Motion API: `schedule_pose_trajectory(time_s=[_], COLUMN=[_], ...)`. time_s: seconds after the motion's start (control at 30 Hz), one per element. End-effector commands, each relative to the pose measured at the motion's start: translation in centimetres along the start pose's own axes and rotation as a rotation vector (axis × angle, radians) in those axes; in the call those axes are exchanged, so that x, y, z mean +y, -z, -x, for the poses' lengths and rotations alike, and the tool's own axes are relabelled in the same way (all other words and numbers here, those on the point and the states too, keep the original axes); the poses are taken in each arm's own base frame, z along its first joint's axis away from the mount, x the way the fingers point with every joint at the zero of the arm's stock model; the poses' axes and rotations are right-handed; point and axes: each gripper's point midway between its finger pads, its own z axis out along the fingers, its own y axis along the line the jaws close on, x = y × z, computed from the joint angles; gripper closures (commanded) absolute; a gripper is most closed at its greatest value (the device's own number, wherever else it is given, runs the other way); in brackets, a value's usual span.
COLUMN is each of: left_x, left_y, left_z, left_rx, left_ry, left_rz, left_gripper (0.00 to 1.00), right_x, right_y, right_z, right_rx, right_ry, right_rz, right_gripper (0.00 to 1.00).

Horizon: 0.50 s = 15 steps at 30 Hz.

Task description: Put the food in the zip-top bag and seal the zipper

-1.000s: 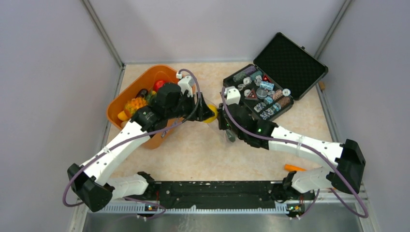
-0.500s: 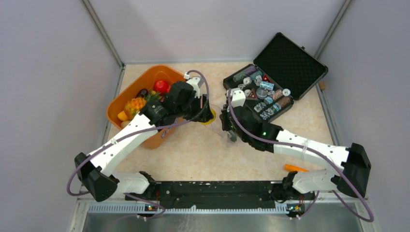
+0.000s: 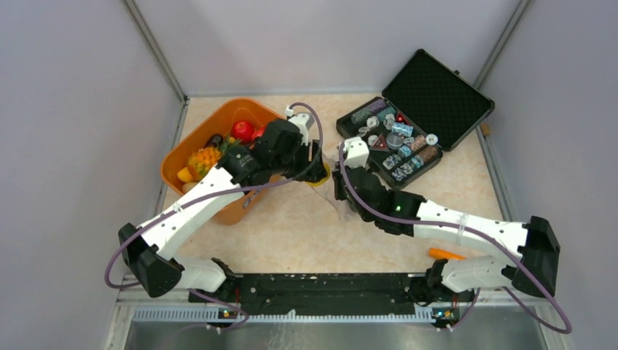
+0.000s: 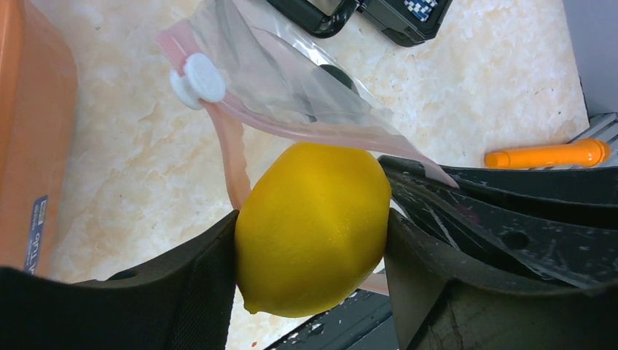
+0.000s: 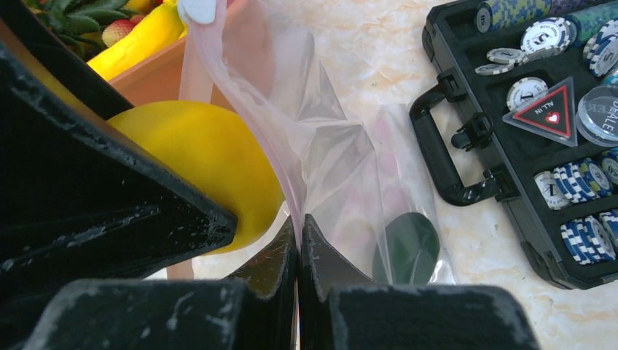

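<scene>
My left gripper (image 4: 312,219) holds a yellow lemon (image 4: 313,248), one piece of the food. It holds the lemon well above the table, right at the mouth of the zip-top bag (image 5: 321,146). The pink zipper (image 4: 232,149), with its white slider (image 4: 198,79), curves past the lemon. My right gripper (image 5: 299,226) is shut on the bag's upper mouth edge and lifts it. A dark green piece (image 5: 412,248) lies inside the bag. More food, such as a red apple (image 3: 243,130) and a banana (image 5: 138,44), lies in the orange basket (image 3: 191,138).
An open black case (image 3: 437,87) with chips and tokens stands at the back right, its handle close to the bag. An orange pen-like object (image 3: 446,254) lies near the right arm's base. The basket sits against the left wall.
My left arm has kept the lemon at the bag's mouth. The right gripper has shifted slightly toward the front, still pinching the bag.
</scene>
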Motion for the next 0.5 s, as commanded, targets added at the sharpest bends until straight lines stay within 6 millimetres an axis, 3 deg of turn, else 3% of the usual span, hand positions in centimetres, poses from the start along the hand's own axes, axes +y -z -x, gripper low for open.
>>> schedule_pose_trajectory(time_s=[0.0, 0.13, 0.3, 0.47], left_x=[-1.4, -1.0, -1.0, -1.2], left_y=[1.3, 1.4, 1.2, 2.5], left_z=[2.5, 2.8, 2.5, 3.3], left_rx=[-0.098, -0.117, -0.107, -0.153], left_ry=[-0.019, -0.024, -0.017, -0.006], left_rz=[-0.042, -0.017, -0.021, -0.028], left_gripper=[0.32, 0.24, 0.22, 0.21], right_x=[0.1, 0.5, 1.3, 1.2], right_y=[0.1, 0.3, 0.5, 0.5], right_z=[2.5, 2.4, 2.6, 2.5], right_rx=[-0.064, -0.067, -0.070, -0.061], right_ry=[-0.004, -0.034, -0.063, -0.090], right_rz=[-0.036, -0.013, 0.042, 0.042], right_gripper=[1.00, 1.00, 1.00, 1.00])
